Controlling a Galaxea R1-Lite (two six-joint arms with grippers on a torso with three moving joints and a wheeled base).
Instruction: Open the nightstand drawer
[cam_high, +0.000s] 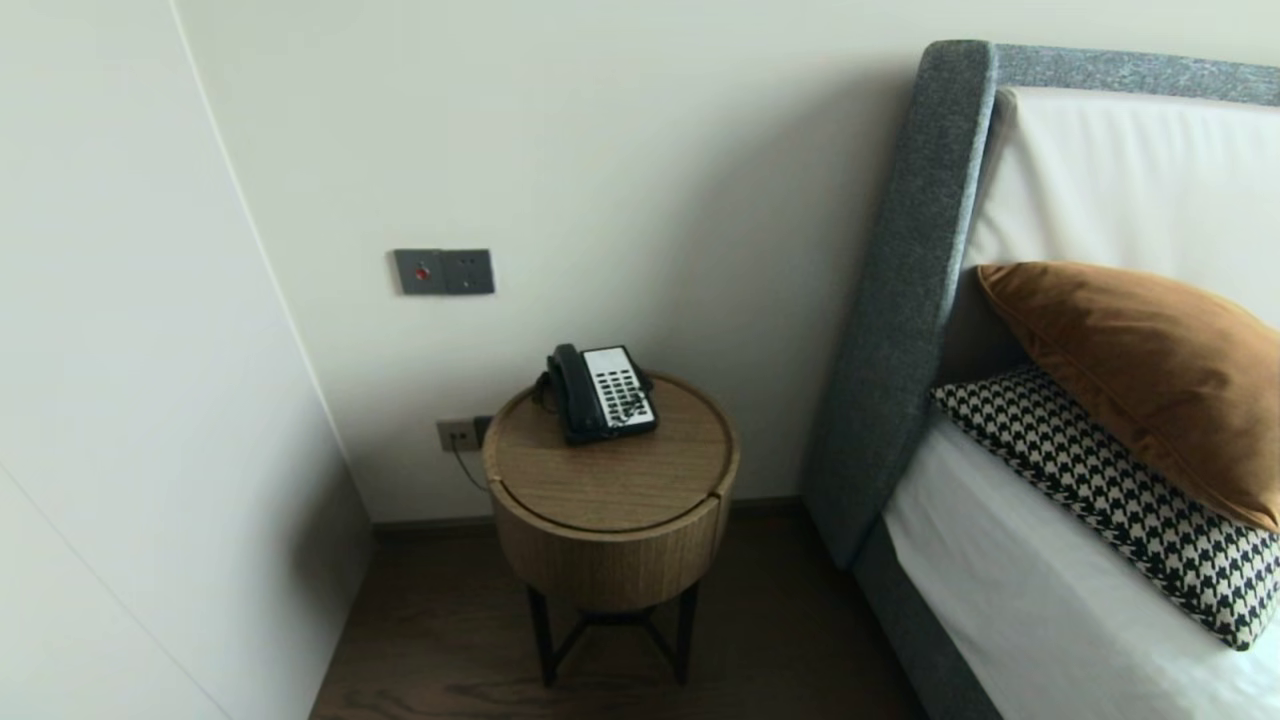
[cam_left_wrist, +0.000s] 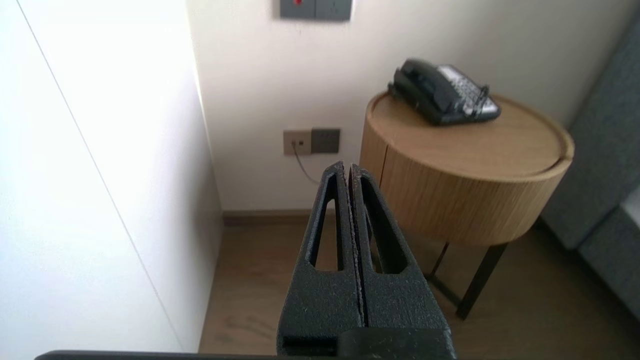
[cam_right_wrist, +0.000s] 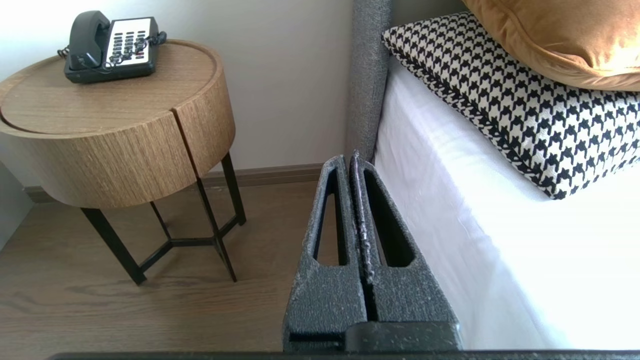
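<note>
Left gripper (cam_left_wrist: 348, 166) closed, near bedside table (cam_left_wrist: 465, 155)

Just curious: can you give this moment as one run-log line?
left tool: shut, empty | right tool: shut, empty | telephone: on round side table

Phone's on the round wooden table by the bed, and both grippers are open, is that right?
Not quite: both grippers are shut, not open. The left wrist view shows the left gripper with its fingers pressed together, and the right wrist view shows the same for the right gripper. The rest holds: the phone is on the round wooden table by the bed.
</note>
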